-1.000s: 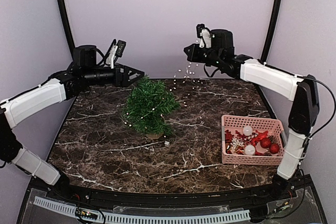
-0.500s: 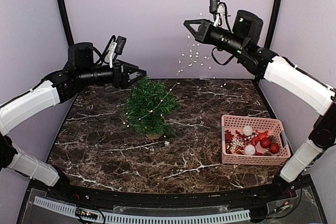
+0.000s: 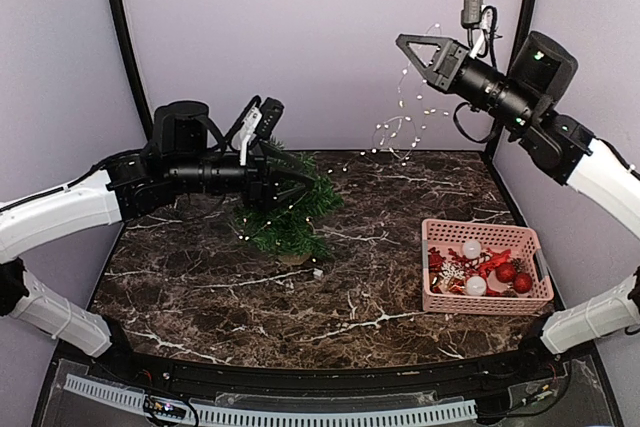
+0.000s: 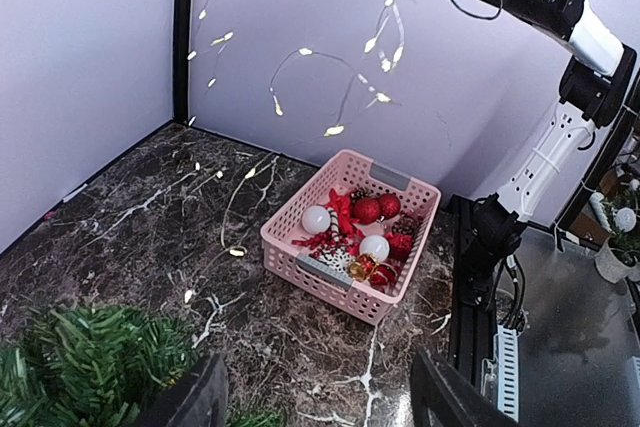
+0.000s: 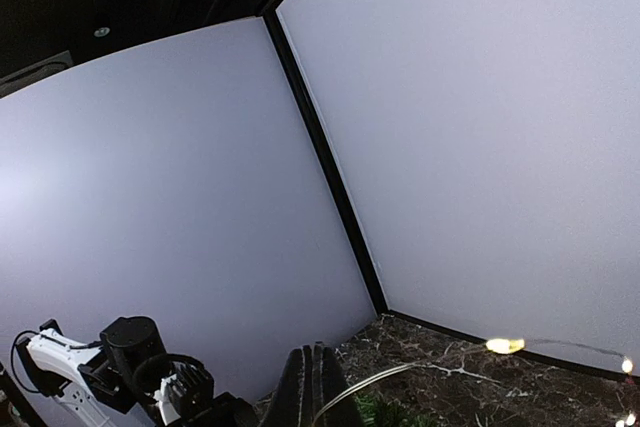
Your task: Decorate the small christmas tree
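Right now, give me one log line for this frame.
right gripper: shut on light string, raised | left gripper: open by small christmas tree | pink basket: ornaments inside

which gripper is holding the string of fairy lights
The right gripper, up high, is shut on the light string that hangs from it. The left gripper is open, low at the small christmas tree.

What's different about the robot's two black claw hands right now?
The left black two-finger gripper is down low by the small dark-green christmas tree. The right black two-finger gripper is up high above the dark marble table.
The left one's fingers are spread open and hold nothing. The right one's are pinched shut on the thin wire string of tiny glowing lights.
Both are black, with two fingers.
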{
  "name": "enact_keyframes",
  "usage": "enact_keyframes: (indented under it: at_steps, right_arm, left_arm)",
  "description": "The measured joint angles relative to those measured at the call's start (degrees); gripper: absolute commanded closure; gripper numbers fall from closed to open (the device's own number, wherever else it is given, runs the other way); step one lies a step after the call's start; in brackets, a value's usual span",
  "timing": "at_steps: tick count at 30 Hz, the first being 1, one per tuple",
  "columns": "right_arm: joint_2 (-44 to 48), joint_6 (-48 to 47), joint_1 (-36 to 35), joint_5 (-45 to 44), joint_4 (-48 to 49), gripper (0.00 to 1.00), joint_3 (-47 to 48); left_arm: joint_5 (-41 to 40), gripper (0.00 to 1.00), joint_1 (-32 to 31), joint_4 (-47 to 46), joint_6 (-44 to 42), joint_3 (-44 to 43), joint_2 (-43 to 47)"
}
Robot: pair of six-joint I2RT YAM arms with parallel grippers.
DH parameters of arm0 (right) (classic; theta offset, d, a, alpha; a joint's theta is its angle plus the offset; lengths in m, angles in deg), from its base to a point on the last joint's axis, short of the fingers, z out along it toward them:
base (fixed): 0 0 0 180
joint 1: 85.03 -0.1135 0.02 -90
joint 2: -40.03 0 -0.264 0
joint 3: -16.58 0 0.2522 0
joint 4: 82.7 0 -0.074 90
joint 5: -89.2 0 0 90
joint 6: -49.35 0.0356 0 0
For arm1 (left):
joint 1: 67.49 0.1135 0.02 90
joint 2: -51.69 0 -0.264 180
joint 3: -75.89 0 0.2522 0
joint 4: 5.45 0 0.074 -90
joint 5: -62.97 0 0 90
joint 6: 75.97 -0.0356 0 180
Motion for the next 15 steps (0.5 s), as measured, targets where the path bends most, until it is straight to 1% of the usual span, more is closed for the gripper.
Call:
enact_keyframes:
  at_steps: [5,11,15]
  right_arm:
    - [4.37,0.55,0.0,0.04,0.0,1.0,-2.89]
    - [6.54,0.76,0.0,0.24,-0.02,1.0,-5.2]
    - [7.39,0.96,0.0,0.72,-0.02,1.0,-6.14]
  left_arm:
    - [-2.47,0.35,-2.14,0.5,-1.09,-0.09,-2.84]
    - [-7.78,0.35,-2.99,2.64,-2.58,-2.01,-7.19]
    - [-10.21,0.38,-2.99,3.32,-4.09,-3.52,-8.68]
